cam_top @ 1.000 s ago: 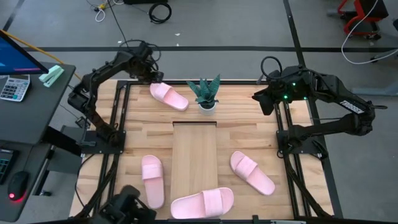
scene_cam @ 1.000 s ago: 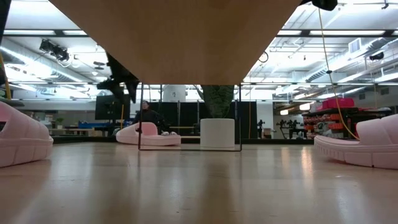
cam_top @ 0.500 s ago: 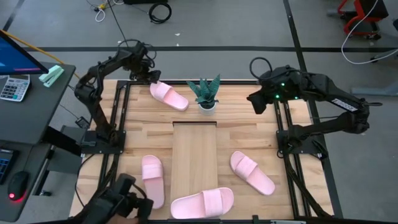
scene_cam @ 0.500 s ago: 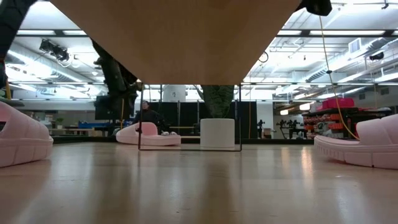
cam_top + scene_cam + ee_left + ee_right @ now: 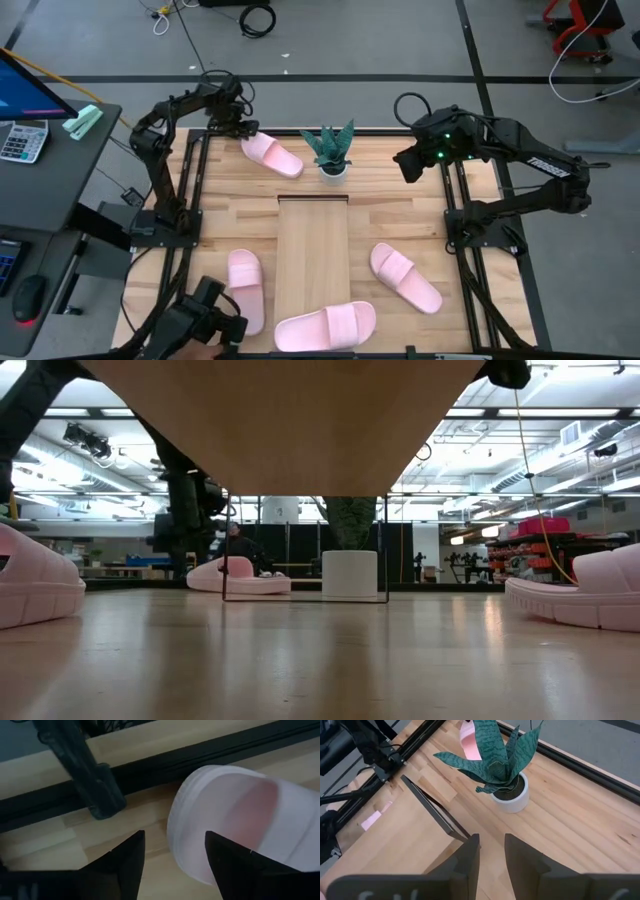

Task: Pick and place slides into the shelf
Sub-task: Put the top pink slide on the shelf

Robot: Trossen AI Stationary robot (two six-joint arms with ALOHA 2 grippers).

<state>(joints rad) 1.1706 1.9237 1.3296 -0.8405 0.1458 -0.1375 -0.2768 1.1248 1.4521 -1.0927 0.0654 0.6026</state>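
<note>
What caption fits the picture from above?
Left gripper hovers by the far slide; three more slides lie around the empty shelf.

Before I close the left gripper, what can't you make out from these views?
- High view: left gripper fingers, hidden by its own wrist above the far slide.
- Left wrist view: that slide's strap and toe, cut off by the picture edge.
- Low view: shelf top, seen only from below.

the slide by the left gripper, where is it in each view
High view: the slide lies at the table's far left, left of the potted plant.
Low view: far off, left of the plant's white pot, at.
Left wrist view: its rounded end just ahead of the left gripper.
Right wrist view: a pink sliver behind the plant.
</note>
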